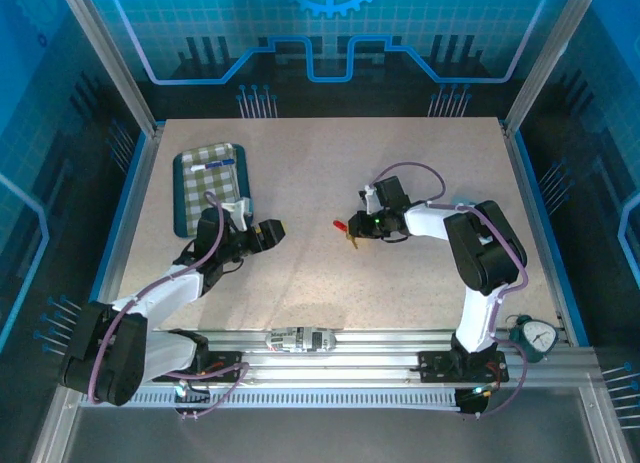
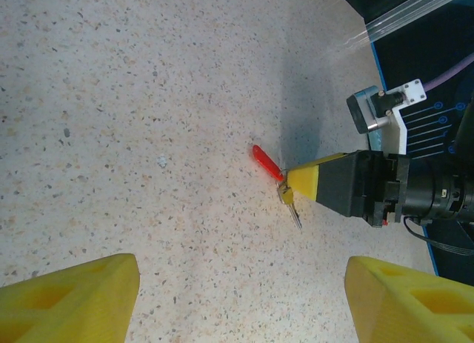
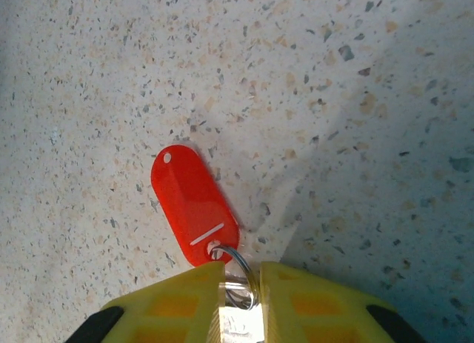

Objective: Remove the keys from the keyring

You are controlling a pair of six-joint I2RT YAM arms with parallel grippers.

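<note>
Yellow right pincer (image 3: 242,278) low, nipping keyring (image 3: 195,208) | left pincer (image 2: 241,280) agape

It was a robotics lab cell: a speckled desk (image 1: 320,173) inside aluminium framing (image 1: 108,53), blue circuit-pattern panels (image 1: 330,43) at the top, the left arm (image 1: 170,288) and right arm (image 1: 480,253) bolted to a rail (image 1: 350,368) at the bottom.

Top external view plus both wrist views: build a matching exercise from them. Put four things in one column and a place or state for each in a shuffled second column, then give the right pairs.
Things
1. left gripper
2. right gripper
3. checked tray
4. alarm clock

Places or states
A. at the near right edge
B. jaws wide apart, holding nothing
C. far left, with a blue pen on it
D. closed on the keyring

Pairs: 1-B, 2-D, 3-C, 4-A
</note>
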